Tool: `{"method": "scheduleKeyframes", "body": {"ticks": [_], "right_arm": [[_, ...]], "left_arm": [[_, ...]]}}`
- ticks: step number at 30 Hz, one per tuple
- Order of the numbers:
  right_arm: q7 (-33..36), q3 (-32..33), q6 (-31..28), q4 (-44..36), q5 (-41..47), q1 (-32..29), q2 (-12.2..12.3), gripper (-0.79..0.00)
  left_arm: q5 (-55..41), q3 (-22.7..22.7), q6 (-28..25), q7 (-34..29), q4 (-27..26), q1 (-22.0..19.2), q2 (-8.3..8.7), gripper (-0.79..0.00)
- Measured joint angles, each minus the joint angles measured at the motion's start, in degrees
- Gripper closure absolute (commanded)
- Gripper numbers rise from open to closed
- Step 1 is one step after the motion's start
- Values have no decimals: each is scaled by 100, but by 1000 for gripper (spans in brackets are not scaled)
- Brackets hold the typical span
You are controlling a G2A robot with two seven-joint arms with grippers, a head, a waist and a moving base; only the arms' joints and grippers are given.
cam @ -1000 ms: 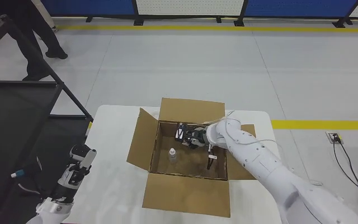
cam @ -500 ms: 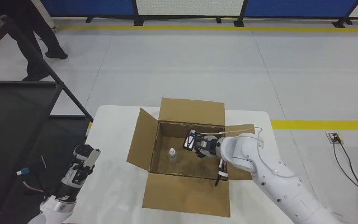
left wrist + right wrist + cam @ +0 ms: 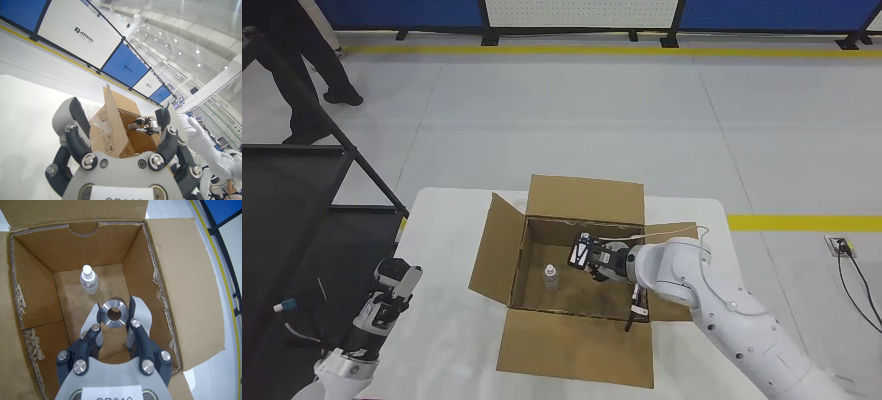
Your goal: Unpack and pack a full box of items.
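Metal cylinder (image 3: pixel 114 316) in R gripper (image 3: pixel 115 310) over box (image 3: pixel 179 275); bore axis faces wrist.

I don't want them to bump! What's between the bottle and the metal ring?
Nothing but bare box floor, seen in the right wrist view, between the bottle and the ring.

Bottle (image 3: pixel 88 281) upright on open box floor (image 3: pixel 110 280)

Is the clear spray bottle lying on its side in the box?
No, the clear plastic spray bottle stands upright on the floor of the brown cardboard box.
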Motion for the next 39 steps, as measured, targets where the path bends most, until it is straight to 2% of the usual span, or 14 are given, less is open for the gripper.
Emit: {"method": "scheduleKeyframes", "body": {"ticks": [7,13,19,23,29,32,34,39], "right_arm": [[-194,128,-95,-146,67,-122,23,0],[-148,1047,-589,-962,357,-629,312,0],[115,2875,-923,-2556,616,-2152,781,0],[-113,4517,-980,-3521,914,-3685,997,0],[-866,6627,-806,-3986,1158,-5844,1018,0],[-1034,7179,-661,-3856,1195,-6593,979,0],[-969,7291,-609,-3710,1224,-6851,969,0],[-392,7060,-648,-3087,1316,-6761,1010,0]], "left_arm": [[44,41,47,6,-25,1,2,-785],[61,105,-8,-103,26,-61,20,-785],[90,169,-64,-217,20,-171,42,-785],[83,158,-65,-247,27,-209,53,-785],[82,158,-63,-246,27,-208,53,-785],[82,158,-63,-246,27,-208,53,-785],[82,158,-63,-246,27,-208,53,-785],[82,158,-63,-246,27,-208,53,-785]]}}
